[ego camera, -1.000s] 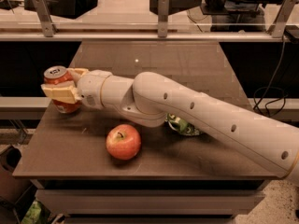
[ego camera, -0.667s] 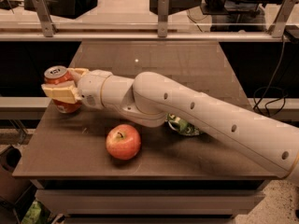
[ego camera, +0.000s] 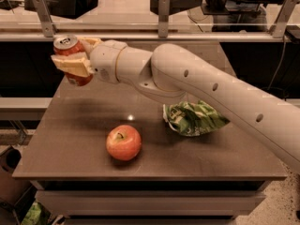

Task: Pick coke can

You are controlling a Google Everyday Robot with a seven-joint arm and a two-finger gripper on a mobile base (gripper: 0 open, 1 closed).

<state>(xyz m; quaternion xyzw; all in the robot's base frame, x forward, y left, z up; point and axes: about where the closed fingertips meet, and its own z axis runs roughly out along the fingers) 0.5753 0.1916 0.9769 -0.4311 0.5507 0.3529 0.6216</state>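
The coke can (ego camera: 67,45) is a red can with a silver top, held upright in the air above the table's far left corner. My gripper (ego camera: 75,60) is shut on the can, with one tan finger (ego camera: 71,64) across its front and the other behind it. The white arm reaches in from the right. The can's lower part shows below the finger and its middle is hidden.
A red apple (ego camera: 123,142) sits on the dark table (ego camera: 70,144) near the front. A crumpled green chip bag (ego camera: 193,118) lies right of centre, under the arm. A railing with metal posts (ego camera: 163,13) runs behind the table.
The gripper has lifted the coke can off the table's left edge and raised it well above the surface. The arm rose too, uncovering the green bag.
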